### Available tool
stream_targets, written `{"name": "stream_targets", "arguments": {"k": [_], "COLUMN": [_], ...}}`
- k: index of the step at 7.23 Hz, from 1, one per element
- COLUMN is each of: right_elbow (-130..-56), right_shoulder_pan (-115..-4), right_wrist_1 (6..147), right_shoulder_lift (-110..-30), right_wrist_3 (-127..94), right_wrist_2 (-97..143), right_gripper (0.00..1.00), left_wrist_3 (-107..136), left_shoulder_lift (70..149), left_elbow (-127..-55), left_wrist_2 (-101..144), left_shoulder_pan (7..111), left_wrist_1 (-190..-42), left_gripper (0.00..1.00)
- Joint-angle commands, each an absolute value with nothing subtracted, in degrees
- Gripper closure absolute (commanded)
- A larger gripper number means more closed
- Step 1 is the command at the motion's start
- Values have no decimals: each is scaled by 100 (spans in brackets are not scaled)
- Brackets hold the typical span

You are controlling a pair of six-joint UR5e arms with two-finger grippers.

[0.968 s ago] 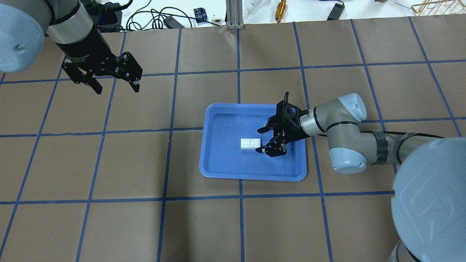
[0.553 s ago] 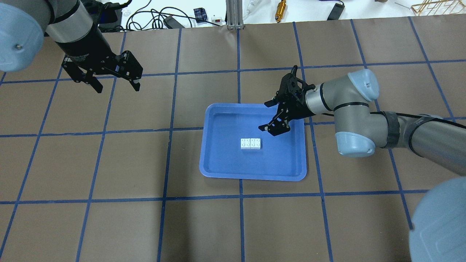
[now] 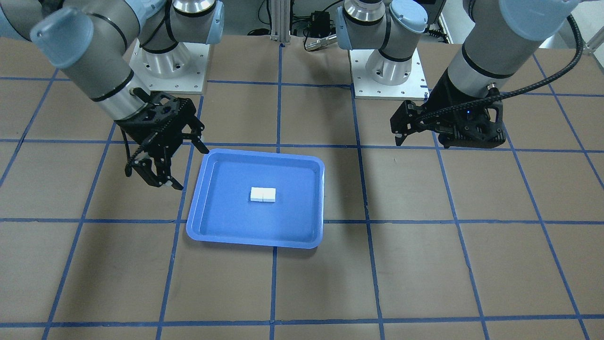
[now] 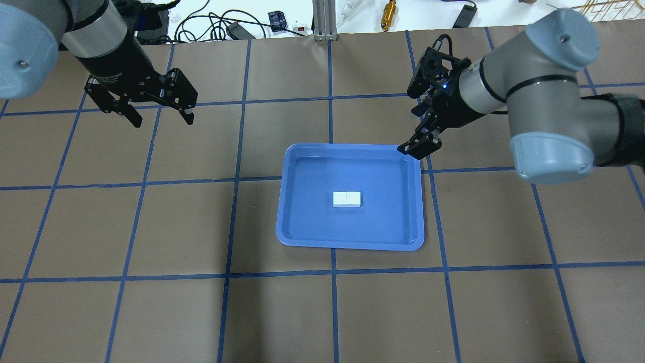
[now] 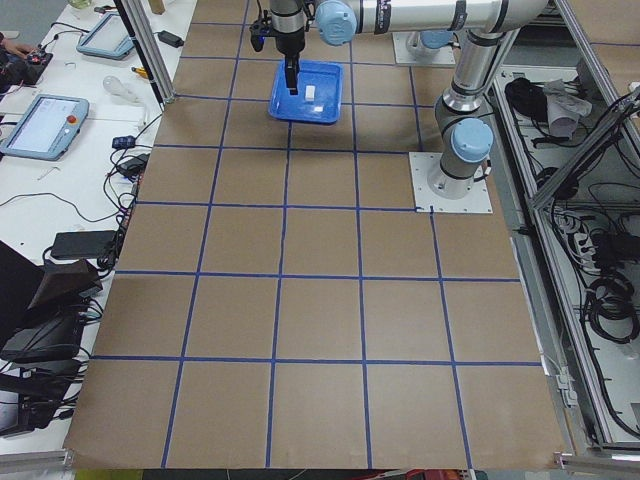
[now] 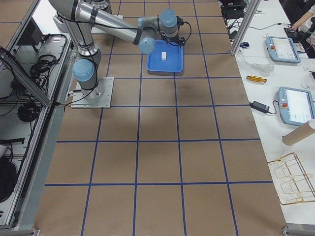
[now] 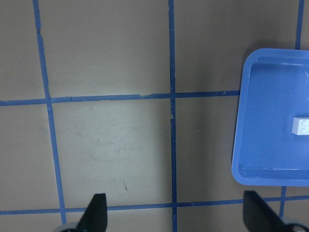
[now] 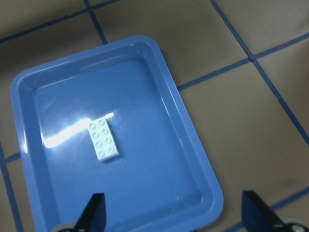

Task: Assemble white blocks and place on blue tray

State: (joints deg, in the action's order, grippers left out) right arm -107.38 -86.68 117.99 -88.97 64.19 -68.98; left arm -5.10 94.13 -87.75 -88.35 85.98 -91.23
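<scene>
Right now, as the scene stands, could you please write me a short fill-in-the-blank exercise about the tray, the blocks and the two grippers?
1. The blue tray holds ____ white blocks, joined side by side.
2. The left gripper and the right gripper are both ____ and hold nothing.
3. The studs on the blocks face ____.

Missing words: two; open; up.

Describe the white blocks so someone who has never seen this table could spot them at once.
On the brown table gridded with blue tape, find the blue tray near the middle. Roughly at its centre lie the white blocks, joined side by side into one short rectangle, studs up. They are the only thing in the tray, tiny and white against the blue.
</scene>
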Motion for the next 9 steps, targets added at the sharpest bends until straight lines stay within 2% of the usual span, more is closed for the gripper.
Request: {"name": "stream_targets", "arguments": {"k": [1, 3, 5, 9], "right_elbow": [-9742, -9126, -8729, -8666], "right_shoulder_pan": [-8727, -8876, -9349, -9721], "right_wrist_1": [10350, 9217, 8895, 8903], "right_shoulder_lift": [-9062, -9018, -8843, -8772], "right_wrist_3": [5034, 3393, 2048, -522], "right_wrist_2": [-8029, -8734, -9174, -9143], "right_gripper": [0, 0, 0, 0], "left_wrist_3": [-510, -510, -510, -510], "left_shoulder_lift": [9413, 9413, 9413, 9404], "left_elbow": [-8771, -8771, -8771, -8763], "left_wrist_2": [-8833, -8833, -8833, -8833], "left_shoulder_pan": [8604, 8604, 8604, 8622], "left_wrist_1": [-9123, -9123, -9123, -9123], "left_gripper": [0, 0, 0, 0]}}
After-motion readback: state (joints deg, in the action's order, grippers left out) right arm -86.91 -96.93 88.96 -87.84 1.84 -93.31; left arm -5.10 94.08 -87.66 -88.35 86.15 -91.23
